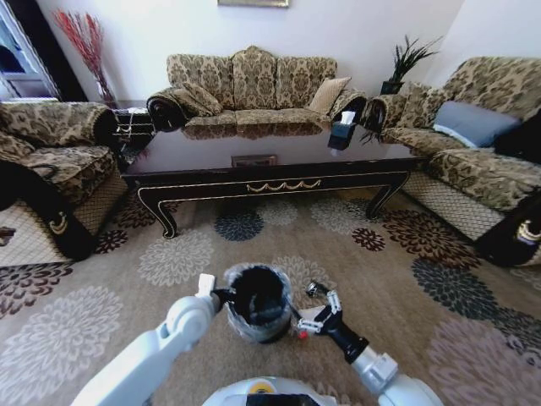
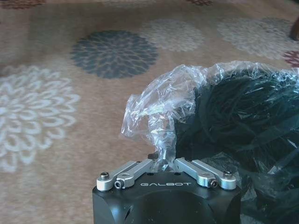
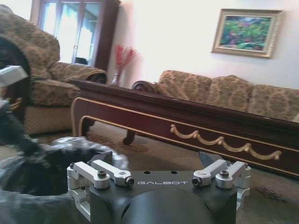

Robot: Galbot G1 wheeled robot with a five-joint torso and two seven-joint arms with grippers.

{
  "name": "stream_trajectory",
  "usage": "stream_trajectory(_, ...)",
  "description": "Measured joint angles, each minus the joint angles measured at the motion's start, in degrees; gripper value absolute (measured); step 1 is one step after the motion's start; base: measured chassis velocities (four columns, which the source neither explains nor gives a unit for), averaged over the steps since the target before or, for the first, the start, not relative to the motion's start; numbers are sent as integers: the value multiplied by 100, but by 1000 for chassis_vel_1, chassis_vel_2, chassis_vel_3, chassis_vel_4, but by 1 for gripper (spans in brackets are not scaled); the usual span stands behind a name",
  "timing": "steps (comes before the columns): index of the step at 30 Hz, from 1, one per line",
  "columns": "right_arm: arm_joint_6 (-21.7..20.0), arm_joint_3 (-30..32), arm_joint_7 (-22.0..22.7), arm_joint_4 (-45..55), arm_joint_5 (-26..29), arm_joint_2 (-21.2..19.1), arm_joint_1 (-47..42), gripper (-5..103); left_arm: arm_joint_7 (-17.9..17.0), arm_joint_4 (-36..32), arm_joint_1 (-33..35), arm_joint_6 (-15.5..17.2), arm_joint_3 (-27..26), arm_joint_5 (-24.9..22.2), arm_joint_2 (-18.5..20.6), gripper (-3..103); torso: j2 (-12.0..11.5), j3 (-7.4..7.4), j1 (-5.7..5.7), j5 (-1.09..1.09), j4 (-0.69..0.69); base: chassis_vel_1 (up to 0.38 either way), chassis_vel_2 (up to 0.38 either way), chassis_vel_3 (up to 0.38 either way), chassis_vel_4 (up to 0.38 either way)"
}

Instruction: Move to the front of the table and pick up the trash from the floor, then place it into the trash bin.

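Note:
The black trash bin point(image 1: 258, 303), lined with a crinkled clear bag, stands on the flowered floor point(image 1: 397, 254) just in front of me. My left gripper point(image 1: 221, 296) is at the bin's left rim. In the left wrist view it point(image 2: 161, 163) is shut on a pinched fold of the bag point(image 2: 154, 112) at the trash bin point(image 2: 243, 116) rim. My right gripper point(image 1: 307, 309) hovers open at the bin's right side, nothing between its fingers point(image 3: 156, 156). A small red spot point(image 1: 302, 335) lies below it by the bin's base. The dark table point(image 1: 270, 182) stands farther ahead; its gold-trimmed front edge is the table point(image 3: 210, 126) part in the right wrist view.
Patterned sofas ring the table: one at the left point(image 1: 51, 161), one behind point(image 1: 254, 85), one at the right point(image 1: 482, 161). A dark tissue box point(image 1: 342, 134) sits on the tabletop. Open carpet lies between me and the table.

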Motion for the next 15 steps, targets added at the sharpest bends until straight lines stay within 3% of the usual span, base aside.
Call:
stream_trajectory(8, -173, 320, 331, -891, 627, 187, 372, 100, 96, 275, 78, 0, -456, -131, -26, 2, -1, 0, 0, -2, 0, 0, 0, 0, 0)
stream_trajectory(15, -172, 348, 439, -1946, 737, 453, 629, 100, 166, 366, 134, 0, -609, -145, -29, 2, -1, 0, 1, 1, 0, 0, 0, 0, 0)
